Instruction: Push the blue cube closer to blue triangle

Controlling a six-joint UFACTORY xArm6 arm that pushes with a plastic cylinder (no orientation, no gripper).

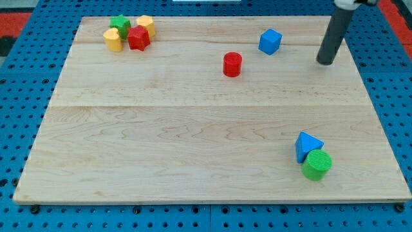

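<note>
While my tip (326, 62) stands upright, blue cube (270, 41) to its left, apart

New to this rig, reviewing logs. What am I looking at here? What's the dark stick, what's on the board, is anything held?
There is one picture, from a single camera looking down at an angle on a wooden board that lies on a blue pegboard.

The dark stick is the end of a robot arm. It has no gripper, so nothing is held; my tip only slides on the board and pushes blocks.

The blue cube sits near the view's top, to the left of my tip and not touching it. A red cylinder is left of it. The blue triangle is at the view's bottom right, against a green cylinder. At the top left is a cluster: green star, red star, two yellow blocks.
</note>
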